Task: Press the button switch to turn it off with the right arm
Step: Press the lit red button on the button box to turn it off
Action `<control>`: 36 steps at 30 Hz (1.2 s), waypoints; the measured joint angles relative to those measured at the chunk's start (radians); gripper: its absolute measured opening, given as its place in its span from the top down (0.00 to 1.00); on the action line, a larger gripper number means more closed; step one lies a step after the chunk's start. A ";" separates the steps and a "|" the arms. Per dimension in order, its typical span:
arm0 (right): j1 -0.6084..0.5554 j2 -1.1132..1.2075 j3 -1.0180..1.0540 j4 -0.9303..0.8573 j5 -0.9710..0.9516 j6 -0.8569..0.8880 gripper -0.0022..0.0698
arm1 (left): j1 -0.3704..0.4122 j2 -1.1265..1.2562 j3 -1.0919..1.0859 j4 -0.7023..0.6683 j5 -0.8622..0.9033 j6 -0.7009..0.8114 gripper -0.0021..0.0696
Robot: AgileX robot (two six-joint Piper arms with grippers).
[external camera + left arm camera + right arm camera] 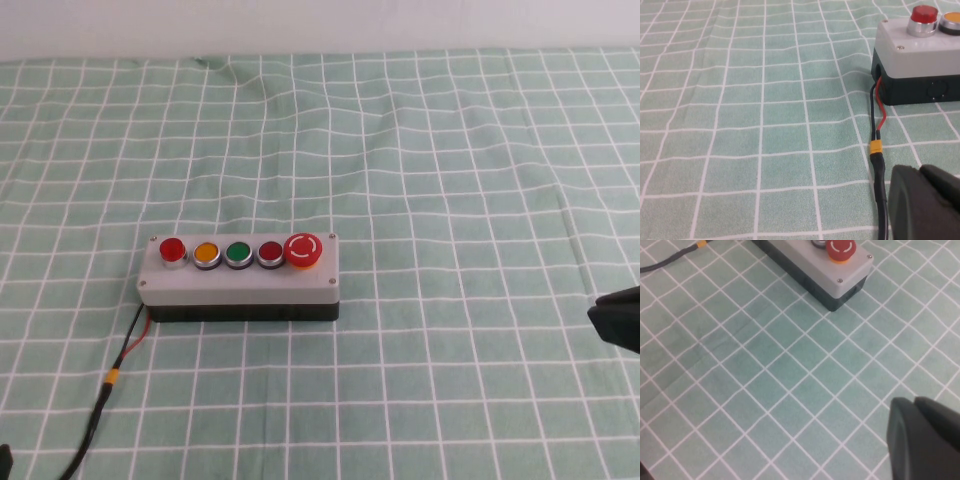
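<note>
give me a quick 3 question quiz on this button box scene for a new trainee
1. True or false: the right gripper, off to the right of the button box, is touching it.
2. Which button sits right beside the big red mushroom button? A) green B) yellow C) dark red
3. How many buttons are on the box in all?

Key:
1. False. It is well apart from the box.
2. C, the dark red button.
3. Five.

Note: the left gripper sits low beside the cable that leaves the box's left end, also not touching the box.
</note>
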 joint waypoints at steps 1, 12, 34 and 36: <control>0.000 0.000 0.000 0.002 0.000 0.000 0.99 | 0.000 0.000 0.000 0.000 0.000 0.000 0.98; -0.358 -0.251 0.131 0.117 -0.222 -0.041 0.99 | 0.000 0.000 0.000 0.000 0.000 0.000 0.98; -0.645 -0.848 1.020 0.107 -0.724 -0.044 0.99 | 0.000 0.000 0.000 0.000 0.000 0.000 0.98; -0.647 -0.861 1.032 0.111 -0.708 -0.044 0.99 | 0.000 0.000 0.000 0.000 0.000 0.000 0.98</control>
